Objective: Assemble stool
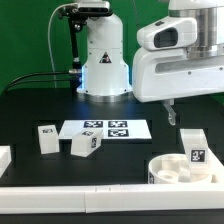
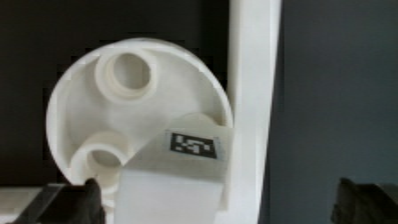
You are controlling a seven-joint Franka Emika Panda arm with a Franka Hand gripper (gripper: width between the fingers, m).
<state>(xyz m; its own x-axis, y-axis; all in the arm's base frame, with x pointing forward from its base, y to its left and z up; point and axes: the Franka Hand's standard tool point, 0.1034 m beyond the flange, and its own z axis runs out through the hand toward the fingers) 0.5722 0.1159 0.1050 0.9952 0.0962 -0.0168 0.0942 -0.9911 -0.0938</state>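
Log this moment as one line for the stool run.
gripper: open, empty, over seat | seat: by rail | legs: one at seat, two loose beside marker board

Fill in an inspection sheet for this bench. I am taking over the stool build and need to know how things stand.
Surface: black table, with white rails along its edge.
Job's things: seat disc at the exterior view's right. A tagged leg stands in it. A second leg and a third leg lie apart at the left.
Clutter: only the marker board.
Grippers: gripper open and empty, above the seat disc.
Cables: black cables beside the robot base.
Surroundings: green screen; a camera on a stand.
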